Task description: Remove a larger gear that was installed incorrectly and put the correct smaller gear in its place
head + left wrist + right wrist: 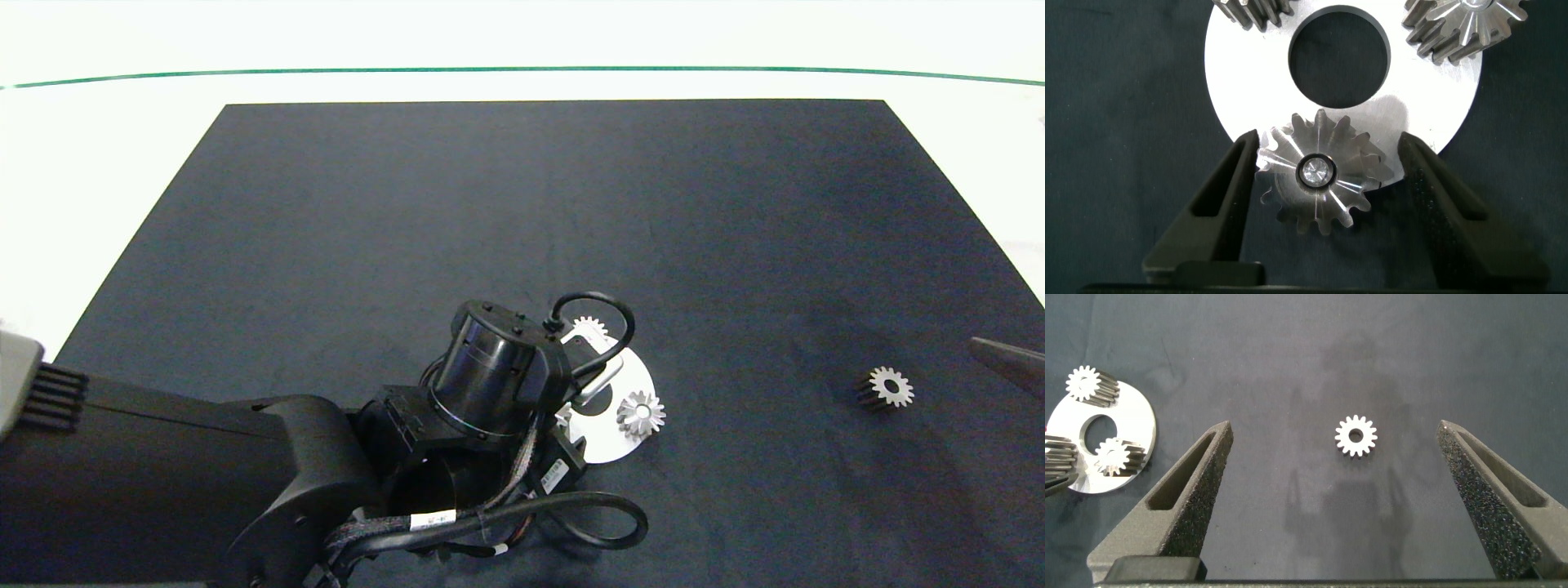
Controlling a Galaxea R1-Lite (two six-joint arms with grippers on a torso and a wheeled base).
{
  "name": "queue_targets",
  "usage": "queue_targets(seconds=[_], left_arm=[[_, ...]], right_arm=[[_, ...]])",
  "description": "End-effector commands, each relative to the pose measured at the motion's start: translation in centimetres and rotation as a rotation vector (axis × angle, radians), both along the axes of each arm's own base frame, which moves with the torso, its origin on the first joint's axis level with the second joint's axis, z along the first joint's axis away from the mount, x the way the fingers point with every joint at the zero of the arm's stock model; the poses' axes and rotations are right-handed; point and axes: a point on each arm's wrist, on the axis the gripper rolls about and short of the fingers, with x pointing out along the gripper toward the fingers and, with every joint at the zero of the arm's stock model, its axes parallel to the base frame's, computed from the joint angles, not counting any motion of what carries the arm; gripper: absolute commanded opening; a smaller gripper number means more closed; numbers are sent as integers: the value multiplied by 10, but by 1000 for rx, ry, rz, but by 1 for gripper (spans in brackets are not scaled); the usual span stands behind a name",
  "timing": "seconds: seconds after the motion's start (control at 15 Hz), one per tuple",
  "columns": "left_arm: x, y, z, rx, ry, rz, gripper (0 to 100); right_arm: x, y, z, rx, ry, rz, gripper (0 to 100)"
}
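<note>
The larger gear [1290, 163], silvery with long pointed teeth, sits on a pin at the edge of the flat white ring plate [1241, 82]. My left gripper [1328, 140] is open and straddles it; one finger [1237, 184] is nearly touching the teeth and the other stands a little apart. In the head view the left arm [498, 367] covers this gear. The smaller gear [888, 386] lies flat on the dark mat far to the right. My right gripper [1335, 425] hovers over the smaller gear [1355, 436], wide open with nothing in it.
Two more gears [641, 414] [589, 329] stand on the ring plate [608, 441]. The black mat [522, 229] covers most of the white table. One right finger tip [1008, 363] shows at the head view's right edge.
</note>
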Motion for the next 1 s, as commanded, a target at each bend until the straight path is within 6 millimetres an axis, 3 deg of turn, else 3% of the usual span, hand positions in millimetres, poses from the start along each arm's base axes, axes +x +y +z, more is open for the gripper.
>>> queue_targets(seconds=[0.07,1.0], left_arm=[[1,0,-1,4,-1,2,60],[2,0,-4,11,5,6,32]], right_arm=[[0,0,0,0,0,1,100],[0,0,0,0,0,0,100]])
